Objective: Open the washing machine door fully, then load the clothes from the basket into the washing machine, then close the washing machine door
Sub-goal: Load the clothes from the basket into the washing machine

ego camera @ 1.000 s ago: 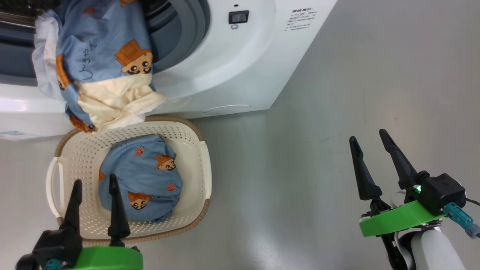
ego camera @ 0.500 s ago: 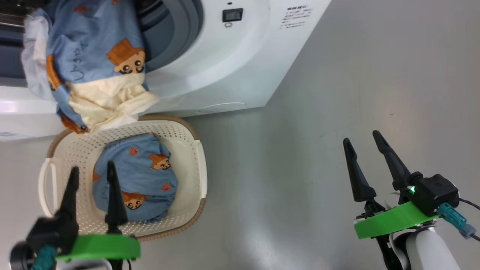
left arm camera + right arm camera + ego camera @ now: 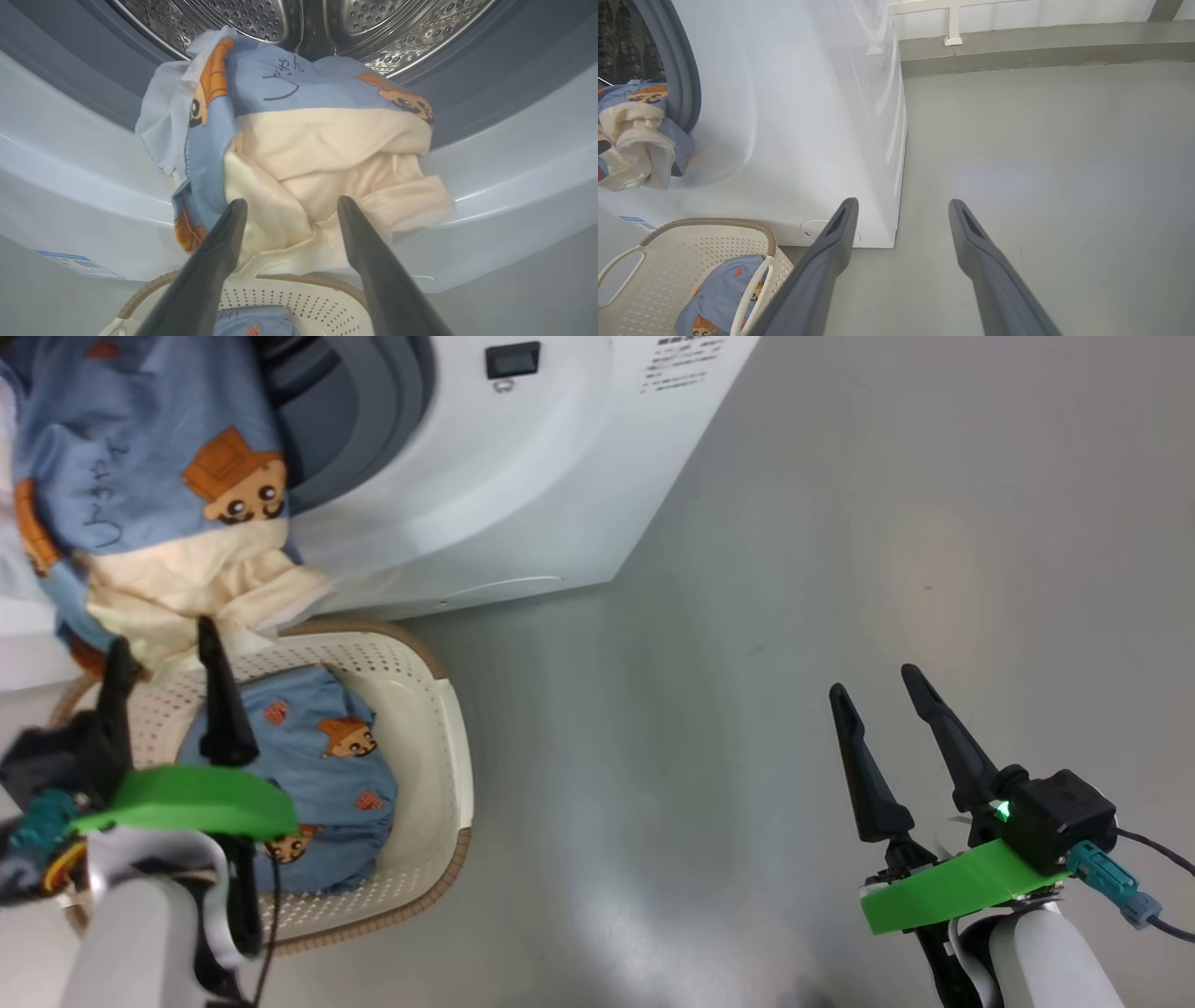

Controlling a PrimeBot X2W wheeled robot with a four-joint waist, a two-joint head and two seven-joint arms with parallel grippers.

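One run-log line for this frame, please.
phase: loading | left gripper: open, facing draped garment hanging from washing machine mouth | right gripper: open, over floor | basket: second garment inside

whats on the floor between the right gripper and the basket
Nothing. In the head view, the stretch from the right gripper across to the basket is bare grey floor.
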